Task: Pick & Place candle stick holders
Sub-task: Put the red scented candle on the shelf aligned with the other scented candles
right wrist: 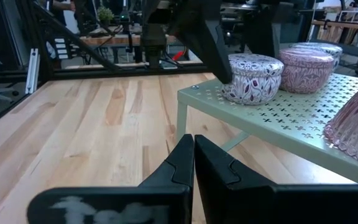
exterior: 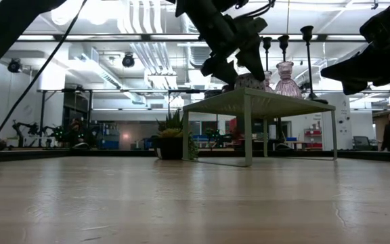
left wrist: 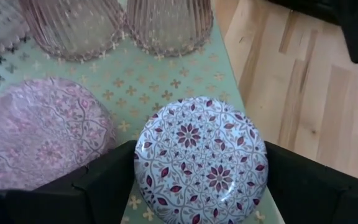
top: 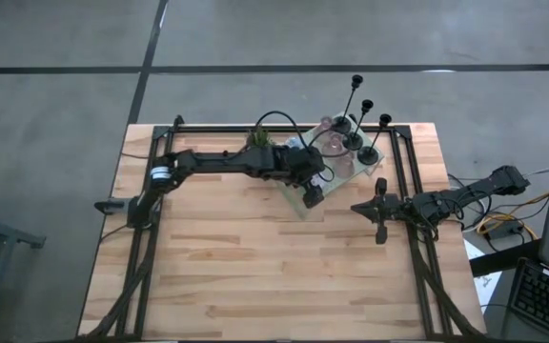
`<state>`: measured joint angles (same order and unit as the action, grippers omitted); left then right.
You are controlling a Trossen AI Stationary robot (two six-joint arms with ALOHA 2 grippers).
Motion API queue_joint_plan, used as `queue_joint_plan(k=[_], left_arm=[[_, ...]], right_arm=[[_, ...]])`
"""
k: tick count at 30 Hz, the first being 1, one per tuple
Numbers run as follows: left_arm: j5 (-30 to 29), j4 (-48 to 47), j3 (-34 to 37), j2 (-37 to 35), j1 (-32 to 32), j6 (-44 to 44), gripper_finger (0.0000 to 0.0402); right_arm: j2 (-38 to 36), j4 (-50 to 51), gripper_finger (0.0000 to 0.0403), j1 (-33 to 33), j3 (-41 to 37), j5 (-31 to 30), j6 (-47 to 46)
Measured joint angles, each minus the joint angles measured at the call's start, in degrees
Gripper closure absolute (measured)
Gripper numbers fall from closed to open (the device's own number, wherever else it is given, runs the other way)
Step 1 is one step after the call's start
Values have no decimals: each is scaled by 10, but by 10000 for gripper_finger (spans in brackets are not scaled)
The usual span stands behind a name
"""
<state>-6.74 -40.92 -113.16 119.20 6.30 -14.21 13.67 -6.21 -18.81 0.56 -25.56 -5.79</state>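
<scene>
The left pincer [left wrist: 197, 186] stood spread around the blue holder [left wrist: 201, 158]; likely light, rigid and smooth-sided, best gripped across its round wall.

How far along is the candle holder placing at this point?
All the holders seen sit on the green platform: black stems, pink glass cups, round tins. In hand: the left claw stands open around the blue-white tin at the platform's corner. The right claw waits shut nearby. What remains isn't clear.
</scene>
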Motion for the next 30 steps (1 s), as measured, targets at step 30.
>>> queue_joint_plan(k=[30], left_arm=[[-26,-65,45,-57,-32,34,205]], right_arm=[[0,0,394,0,0,0,2]])
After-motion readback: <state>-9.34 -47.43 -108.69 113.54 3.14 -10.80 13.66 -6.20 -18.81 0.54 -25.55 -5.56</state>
